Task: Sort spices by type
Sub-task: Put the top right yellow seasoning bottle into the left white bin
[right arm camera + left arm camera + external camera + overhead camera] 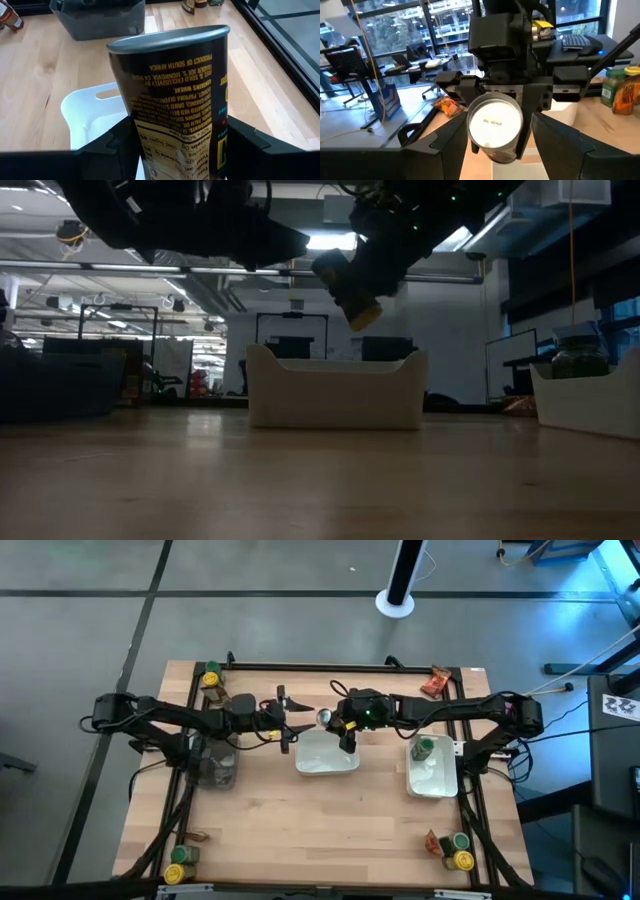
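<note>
A dark-labelled spice jar (170,90) with a yellowish lid end (365,313) hangs tilted above the middle white tray (327,762), with my right gripper (335,725) shut on it. Its pale round bottom (495,122) faces my left gripper (290,722). That gripper is open and level, just left of the jar, touching nothing. A green-lidded jar (423,748) stands in the right white tray (432,780). My right gripper pinches the jar's two sides (142,137) between its two fingers (110,145), nearer the lid end, which the jar's body hides in the right wrist view. The fingers come from the table's right, slanting down. The jar is lifted clear above the tray, tilted, its bottom toward the left arm.
A clear grey bin (215,765) sits under the left arm. More jars stand at the far left corner (211,675), near left corner (180,862) and near right corner (457,852). A red-orange packet (435,682) lies at the far right. The near half of the table is bare wood.
</note>
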Robot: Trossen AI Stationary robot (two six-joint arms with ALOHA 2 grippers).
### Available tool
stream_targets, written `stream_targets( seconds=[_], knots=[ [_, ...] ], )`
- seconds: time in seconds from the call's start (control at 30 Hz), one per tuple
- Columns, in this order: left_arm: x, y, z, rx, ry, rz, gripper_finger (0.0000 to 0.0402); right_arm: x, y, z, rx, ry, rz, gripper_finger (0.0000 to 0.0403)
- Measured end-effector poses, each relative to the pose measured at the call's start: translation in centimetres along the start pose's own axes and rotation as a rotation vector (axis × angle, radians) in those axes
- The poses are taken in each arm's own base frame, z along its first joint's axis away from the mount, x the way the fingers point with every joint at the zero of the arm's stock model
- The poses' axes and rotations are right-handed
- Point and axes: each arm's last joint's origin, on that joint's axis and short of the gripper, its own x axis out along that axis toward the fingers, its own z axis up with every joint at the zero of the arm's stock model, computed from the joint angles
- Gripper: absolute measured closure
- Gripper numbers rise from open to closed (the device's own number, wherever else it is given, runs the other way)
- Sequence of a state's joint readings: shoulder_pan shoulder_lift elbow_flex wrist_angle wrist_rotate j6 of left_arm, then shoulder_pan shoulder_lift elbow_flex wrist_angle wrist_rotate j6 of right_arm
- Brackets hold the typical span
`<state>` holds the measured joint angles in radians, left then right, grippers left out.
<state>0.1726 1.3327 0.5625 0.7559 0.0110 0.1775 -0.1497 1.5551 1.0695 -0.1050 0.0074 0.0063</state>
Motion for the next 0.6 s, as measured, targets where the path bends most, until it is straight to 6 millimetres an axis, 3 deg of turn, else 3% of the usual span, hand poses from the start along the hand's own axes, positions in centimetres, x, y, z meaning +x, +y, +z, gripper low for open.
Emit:
stream_targets(
  seconds=[0.2, 0.47, 0.6],
  knots=[
    [0.04, 0.03, -0.01, -0.028, 0.015, 0.039, 0.0181, 0.0, 0.0, 0.0, 0.0, 0.0, 0.0, 0.0195],
    [0.06, -0.08, 0.0, -0.073, 0.021, 0.051, 0.0051, 0.0, 0.0, -0.01, 0.0, 0.001, 0.0, 0.0195],
    [0.07, -0.23, 0.33, 0.026, -0.007, 0.049, 0.0019, 0.0, -0.02, 0.07, 0.0, -0.007, -0.007, 0.0195]
  ],
)
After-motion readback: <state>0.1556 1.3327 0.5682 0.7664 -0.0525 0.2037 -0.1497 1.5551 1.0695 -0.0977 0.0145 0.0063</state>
